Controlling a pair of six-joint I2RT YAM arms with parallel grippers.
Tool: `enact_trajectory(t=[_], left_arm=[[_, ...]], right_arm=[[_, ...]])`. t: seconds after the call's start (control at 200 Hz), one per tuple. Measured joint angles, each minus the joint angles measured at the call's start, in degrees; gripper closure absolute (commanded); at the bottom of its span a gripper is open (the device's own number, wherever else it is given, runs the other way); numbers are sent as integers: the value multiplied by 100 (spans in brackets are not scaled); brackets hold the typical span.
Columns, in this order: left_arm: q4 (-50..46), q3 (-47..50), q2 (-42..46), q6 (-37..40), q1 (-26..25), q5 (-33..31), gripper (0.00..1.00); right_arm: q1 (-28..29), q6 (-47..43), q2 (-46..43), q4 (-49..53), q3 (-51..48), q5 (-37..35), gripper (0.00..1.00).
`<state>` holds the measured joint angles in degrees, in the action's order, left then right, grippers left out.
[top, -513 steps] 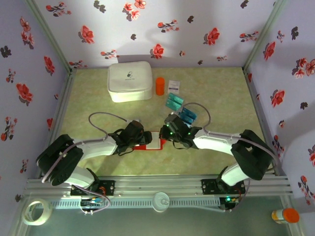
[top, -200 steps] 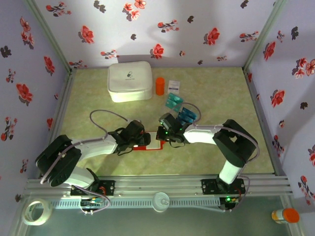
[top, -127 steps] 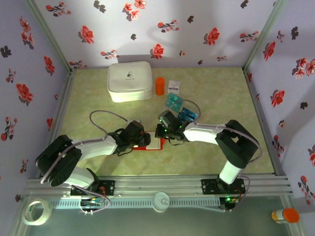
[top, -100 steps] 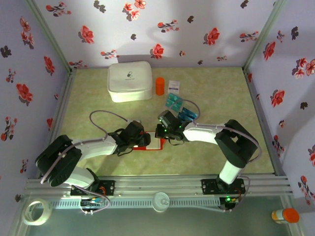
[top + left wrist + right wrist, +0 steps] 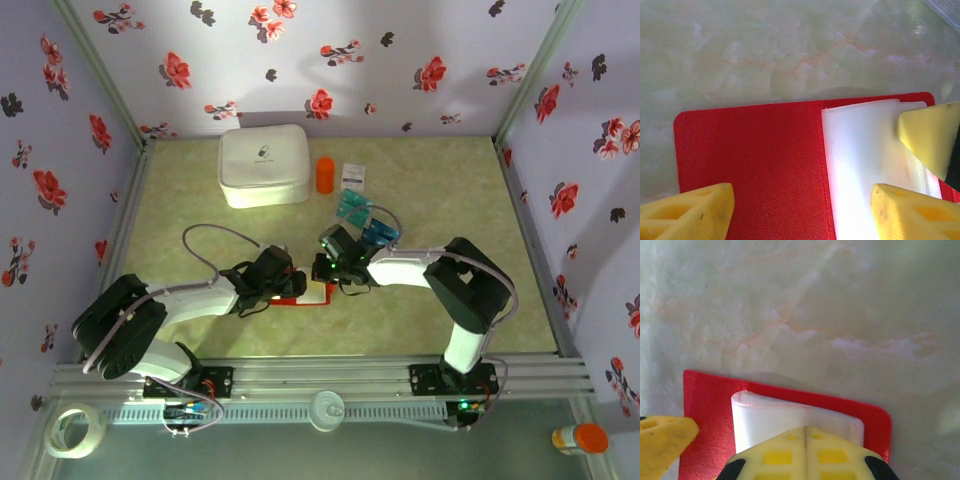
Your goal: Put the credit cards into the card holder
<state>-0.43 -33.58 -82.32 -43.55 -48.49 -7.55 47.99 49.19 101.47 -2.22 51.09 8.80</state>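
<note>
You have one red card holder (image 5: 298,297) lying open on the worktop (image 5: 200,215) between the two arms, with its pale inside facing up. Your left pincer (image 5: 800,195) is spread wide over it, one finger over the red cover and the other over the pale leaf. Your right pincer (image 5: 805,435) is pressed together, with its tips at the pale leaf near the holder's rounded corner. The credit cards (image 5: 352,206) lie just behind the right pincer in two small heaps, one teal and one blue. I cannot count the cards in each heap. Further back stand one white case (image 5: 264,165), one orange cylinder (image 5: 325,174) and one small white box (image 5: 353,175).
</note>
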Motion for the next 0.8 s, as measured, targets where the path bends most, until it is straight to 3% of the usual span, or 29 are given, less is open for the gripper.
enact_trajectory(t=[0.345, 0.585, 0.8], left_arm=[[42, 0, -24, 111, 0, 0, 24], [39, 0, -109, 247, 0, -96, 42], [42, 0, -157, 328, 0, -179, 46]], right_arm=[[0, 210, 68, -293, -48, 175, 100], [0, 280, 68, -400, -101, 184, 100], [0, 334, 68, -409, -105, 221, 100]])
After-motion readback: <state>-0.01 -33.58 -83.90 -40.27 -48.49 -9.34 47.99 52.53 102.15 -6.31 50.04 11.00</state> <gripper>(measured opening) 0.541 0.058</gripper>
